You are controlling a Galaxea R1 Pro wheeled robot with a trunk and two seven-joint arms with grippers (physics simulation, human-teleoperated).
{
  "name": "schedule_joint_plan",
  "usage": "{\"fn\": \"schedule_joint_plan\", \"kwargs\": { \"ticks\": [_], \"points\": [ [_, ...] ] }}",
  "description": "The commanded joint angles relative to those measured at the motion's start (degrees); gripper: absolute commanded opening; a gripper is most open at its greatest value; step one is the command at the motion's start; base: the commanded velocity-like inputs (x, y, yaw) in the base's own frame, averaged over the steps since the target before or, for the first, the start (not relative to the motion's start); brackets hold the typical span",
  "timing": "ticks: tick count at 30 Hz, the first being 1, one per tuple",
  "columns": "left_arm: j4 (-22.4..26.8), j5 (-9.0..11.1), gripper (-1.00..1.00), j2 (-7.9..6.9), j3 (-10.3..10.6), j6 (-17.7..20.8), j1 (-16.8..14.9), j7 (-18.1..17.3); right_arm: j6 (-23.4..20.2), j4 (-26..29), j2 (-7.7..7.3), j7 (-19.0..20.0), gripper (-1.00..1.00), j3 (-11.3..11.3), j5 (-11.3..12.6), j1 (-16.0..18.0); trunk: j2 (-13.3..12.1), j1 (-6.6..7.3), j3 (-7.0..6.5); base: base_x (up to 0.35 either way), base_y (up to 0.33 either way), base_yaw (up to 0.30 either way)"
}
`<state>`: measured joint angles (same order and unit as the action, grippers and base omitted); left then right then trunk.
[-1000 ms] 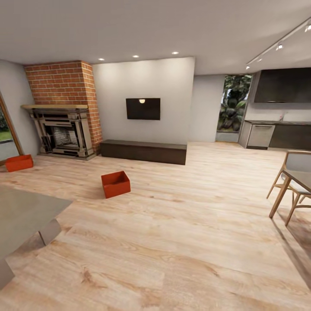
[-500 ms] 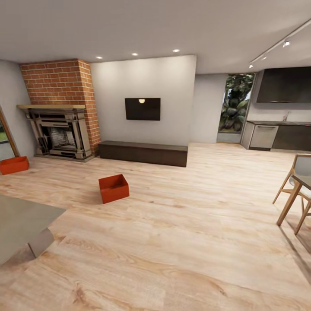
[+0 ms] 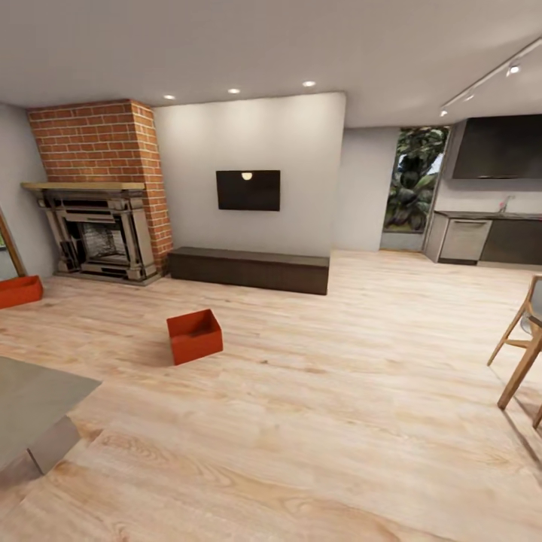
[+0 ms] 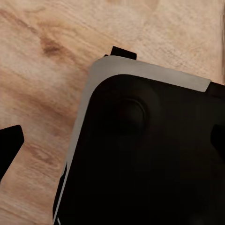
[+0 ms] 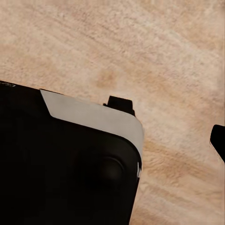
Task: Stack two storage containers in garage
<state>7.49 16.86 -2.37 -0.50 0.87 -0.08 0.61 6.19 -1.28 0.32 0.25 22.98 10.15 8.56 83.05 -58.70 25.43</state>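
Whole head view has shifted since the earlier frames: camera has moved, room contents spread outward and appear nearer; the things themselves have not moved. Living room: pale plank floor (image 3: 324, 391), white wall with TV (image 3: 248, 190), brick fireplace (image 3: 96, 188) at 10 o'clock, long dark cabinet (image 3: 248, 269) below the TV. Nearer storage container (image 3: 195, 336) sits on the planks at 9 o'clock of centre, open top up. Second storage container (image 3: 18, 291) lies at the far 9 o'clock edge, partly cut off, well apart from the first. Wrist views: dark robot body over planks; left pincer and right pincer state cannot tell.
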Motion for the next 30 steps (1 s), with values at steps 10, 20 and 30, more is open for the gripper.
{"fn": "schedule_joint_plan", "kwargs": {
  "ticks": [10, 20, 30],
  "points": [
    [0.0, 0.3, 1.0, 0.08, 0.0, 0.0, 0.0, 0.0, 0.1, -0.2, -0.16, 0.0, 1.0, 0.4, 0.8, 0.1, 0.0, -0.03, 0.06, 0.325, 0.0, 0.223],
    [-0.3, 0.3, 1.0, 0.17, -0.1, -0.3, 0.0, 0.1, 0.7, -0.2, -0.57, 0.0, 1.0, -0.3, 1.0, 0.1, 0.0, -0.03, 0.06, 0.325, 0.0, 0.185],
    [-0.3, 0.3, 1.0, 0.22, -0.1, -0.1, 0.0, 0.1, 1.0, -0.1, -0.79, 0.1, 1.0, 0.4, 0.4, 0.0, 0.0, -0.03, 0.06, 0.325, 0.0, 0.005]
  ]
}}
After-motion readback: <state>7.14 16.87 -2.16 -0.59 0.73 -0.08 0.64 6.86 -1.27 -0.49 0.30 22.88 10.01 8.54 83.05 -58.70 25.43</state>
